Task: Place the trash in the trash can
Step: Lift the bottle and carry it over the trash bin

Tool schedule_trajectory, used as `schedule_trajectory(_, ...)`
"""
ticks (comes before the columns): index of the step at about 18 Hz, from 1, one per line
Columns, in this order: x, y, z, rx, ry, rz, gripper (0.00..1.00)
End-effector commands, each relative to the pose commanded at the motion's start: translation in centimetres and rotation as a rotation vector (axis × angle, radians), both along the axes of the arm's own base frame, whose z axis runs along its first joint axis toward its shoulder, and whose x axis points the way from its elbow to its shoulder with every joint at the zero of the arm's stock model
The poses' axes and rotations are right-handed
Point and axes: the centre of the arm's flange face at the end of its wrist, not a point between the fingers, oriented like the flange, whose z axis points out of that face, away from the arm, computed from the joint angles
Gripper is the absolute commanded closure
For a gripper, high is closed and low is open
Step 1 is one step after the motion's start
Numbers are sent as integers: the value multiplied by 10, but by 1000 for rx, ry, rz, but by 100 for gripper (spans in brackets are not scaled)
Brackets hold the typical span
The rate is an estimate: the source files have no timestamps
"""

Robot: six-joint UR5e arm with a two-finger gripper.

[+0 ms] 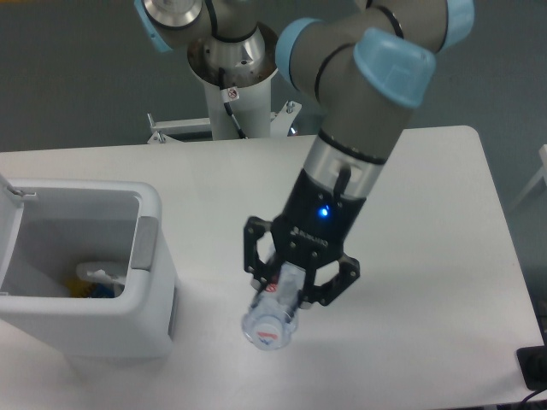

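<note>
My gripper [286, 289] is shut on the trash, a clear plastic bottle [272, 314] with a red-marked end facing the camera. It hangs high above the table, right of the trash can. The trash can [128, 282] is a white bin at the left, lid swung open. Inside it lies another piece of trash, a white crumpled wrapper [96, 275], with blue and yellow bits beside it.
The arm's pedestal [232, 77] stands behind the table's back edge. The white table [444, 213] stretches right of the gripper to its rounded corner. A dark object [534, 367] sits off the lower right edge.
</note>
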Motion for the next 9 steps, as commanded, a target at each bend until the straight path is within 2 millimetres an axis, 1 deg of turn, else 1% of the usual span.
schedule_trajectory(2,10,0,18,53,-15,-11,64)
schedule_trajectory(4,17,4,22,69,-16,-28,64)
schedule_trajectory(5,25,8,22,71,-16,-42,63)
schedule_trajectory(8,58,24,28,78,-8,-95,63)
schedule_trajectory(9,72,30,28,81,-6,-118,63)
